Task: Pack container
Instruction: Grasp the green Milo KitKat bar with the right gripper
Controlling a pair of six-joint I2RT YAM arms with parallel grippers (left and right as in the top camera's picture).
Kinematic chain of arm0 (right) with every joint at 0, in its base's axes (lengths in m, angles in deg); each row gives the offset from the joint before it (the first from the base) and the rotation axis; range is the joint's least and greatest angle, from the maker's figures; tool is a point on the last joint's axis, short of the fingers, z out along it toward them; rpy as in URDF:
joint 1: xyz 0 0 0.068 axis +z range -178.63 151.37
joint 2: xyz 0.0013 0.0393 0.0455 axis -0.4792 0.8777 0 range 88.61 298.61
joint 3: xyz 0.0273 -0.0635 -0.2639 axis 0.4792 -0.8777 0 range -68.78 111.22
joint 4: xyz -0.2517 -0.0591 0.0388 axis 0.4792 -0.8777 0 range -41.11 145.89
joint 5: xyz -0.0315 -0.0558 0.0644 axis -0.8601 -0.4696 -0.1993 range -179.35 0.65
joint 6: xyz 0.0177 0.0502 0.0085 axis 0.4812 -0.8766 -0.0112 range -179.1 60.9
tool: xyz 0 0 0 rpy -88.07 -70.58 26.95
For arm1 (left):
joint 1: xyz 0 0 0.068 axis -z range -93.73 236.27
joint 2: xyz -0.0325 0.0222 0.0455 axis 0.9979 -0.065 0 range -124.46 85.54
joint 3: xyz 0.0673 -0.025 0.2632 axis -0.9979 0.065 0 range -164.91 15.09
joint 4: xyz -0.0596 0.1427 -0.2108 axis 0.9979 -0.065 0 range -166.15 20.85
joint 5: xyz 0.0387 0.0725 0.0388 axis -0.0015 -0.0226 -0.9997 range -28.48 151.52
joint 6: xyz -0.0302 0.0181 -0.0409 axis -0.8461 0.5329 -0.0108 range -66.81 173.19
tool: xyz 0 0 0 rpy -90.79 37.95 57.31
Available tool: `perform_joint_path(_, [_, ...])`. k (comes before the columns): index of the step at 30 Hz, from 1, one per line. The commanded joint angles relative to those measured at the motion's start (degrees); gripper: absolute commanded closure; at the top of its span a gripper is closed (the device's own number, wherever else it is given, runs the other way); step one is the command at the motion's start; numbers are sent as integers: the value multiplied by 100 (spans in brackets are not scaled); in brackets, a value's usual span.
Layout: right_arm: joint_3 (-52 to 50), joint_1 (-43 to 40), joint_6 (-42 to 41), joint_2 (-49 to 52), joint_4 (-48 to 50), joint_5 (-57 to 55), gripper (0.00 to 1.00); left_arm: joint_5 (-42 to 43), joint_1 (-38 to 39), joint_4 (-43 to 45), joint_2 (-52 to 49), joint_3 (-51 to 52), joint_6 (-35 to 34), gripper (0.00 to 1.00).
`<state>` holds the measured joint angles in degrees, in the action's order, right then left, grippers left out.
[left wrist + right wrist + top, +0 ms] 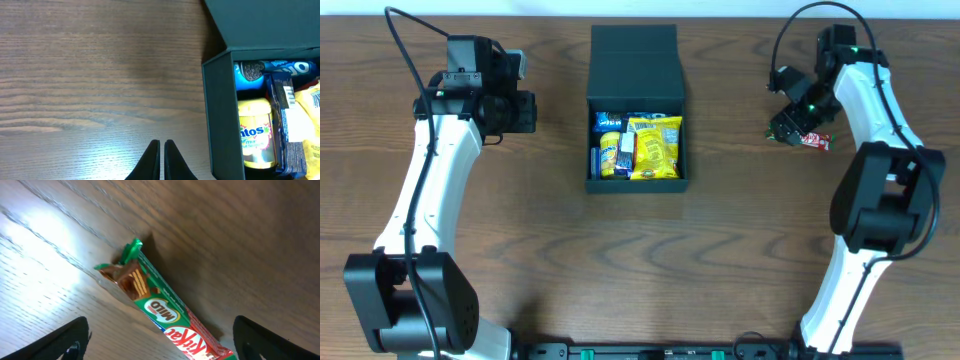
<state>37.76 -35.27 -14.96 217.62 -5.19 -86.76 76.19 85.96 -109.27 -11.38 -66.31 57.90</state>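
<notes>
Sitting in the middle of the table [720, 260], toward its far side, the black box [637, 185] has its flap lid [634, 60] thrown open and lying back away from me, so the inside shows from above. Inside, a blue biscuit packet [272, 69] lies along the far wall. A yellow tub [256, 137] sits nearer me against the left wall, with a dark packet bearing a barcode [284, 117] just to its right. A big yellow snack bag [656, 148] fills the right side.

My left gripper [161, 150] hangs over bare wood just left of the box, close to its left wall but apart from it. Its two fingers are pressed together with nothing between them.

Well off to the right of the box, my right gripper [160, 325] points down over a red and green chocolate bar [167, 315] that lies flat on the wood. In my wrist view the bar runs slantwise, with its green crimped end toward the upper left. My fingers [65, 340] stand wide apart, one on each side of the bar and neither touching it; the bar lies loose between them, gripped by nothing
</notes>
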Motion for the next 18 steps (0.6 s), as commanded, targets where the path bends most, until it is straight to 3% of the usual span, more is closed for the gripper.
perform_joint_path(1, [-55,-92,72,238,-11,22,12,20,-4,-20,-15,-7,-7,94])
perform_joint_path(13, [-114,-105,48,527,72,20,22,20,-4,-17,-15,-7,-7,94])
perform_joint_path(18, [-136,-105,4,527,175,-129,30,20,-4,-17,-15,-7,-4,94])
